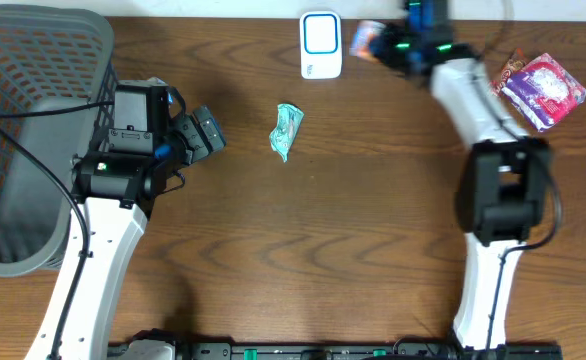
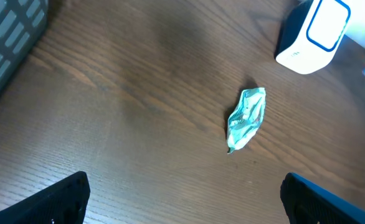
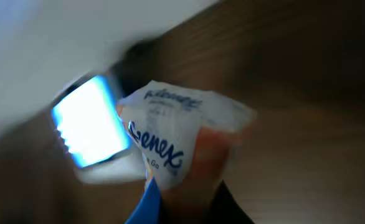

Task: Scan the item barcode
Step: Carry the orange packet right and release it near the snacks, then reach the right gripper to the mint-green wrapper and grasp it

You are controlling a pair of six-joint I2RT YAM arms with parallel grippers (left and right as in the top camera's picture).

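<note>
My right gripper (image 1: 383, 45) is shut on a white and orange Kleenex tissue pack (image 3: 176, 146), held just right of the white barcode scanner (image 1: 320, 45) at the table's far edge. In the right wrist view the scanner (image 3: 89, 124) glows bright beside the pack, and the picture is blurred. The pack (image 1: 365, 40) shows in the overhead view too. My left gripper (image 1: 205, 132) hovers open over the left part of the table with nothing between its fingers (image 2: 58, 202).
A crumpled teal wrapper (image 1: 286, 129) lies mid-table, also in the left wrist view (image 2: 247, 117). A pink and red snack packet (image 1: 543, 88) sits at the far right. A grey mesh basket (image 1: 23, 130) stands at the left edge.
</note>
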